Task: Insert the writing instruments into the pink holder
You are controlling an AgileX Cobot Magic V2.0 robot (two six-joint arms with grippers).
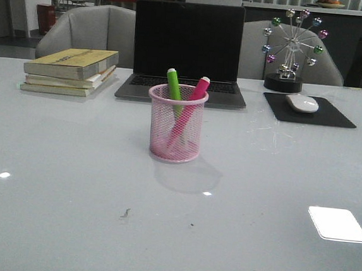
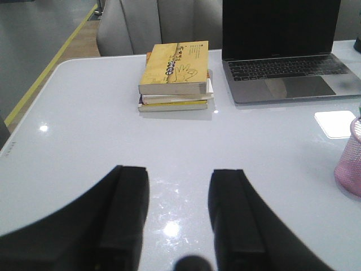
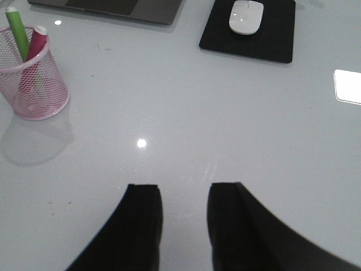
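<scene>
Both markers (image 1: 185,96) stand in the pink holder (image 1: 176,124), well apart from each parted, empty gripper (image 2: 176,212) (image 3: 183,217).

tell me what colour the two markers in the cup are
One marker is bright green, the other marker magenta pink; the front view shows them best.

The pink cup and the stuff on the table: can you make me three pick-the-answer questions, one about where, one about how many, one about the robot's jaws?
1. Where is the green marker?
A. in the pink cup
B. on the books
C. on the mouse pad

2. How many markers are in the cup?
A. one
B. two
C. four

3. How are both grippers?
A. holding markers
B. open, empty
C. holding the cup

Answers: 1 A, it leans inside beside the pink marker. 2 B, green and pink. 3 B, the left gripper and right gripper show parted jaws holding nothing.
</scene>
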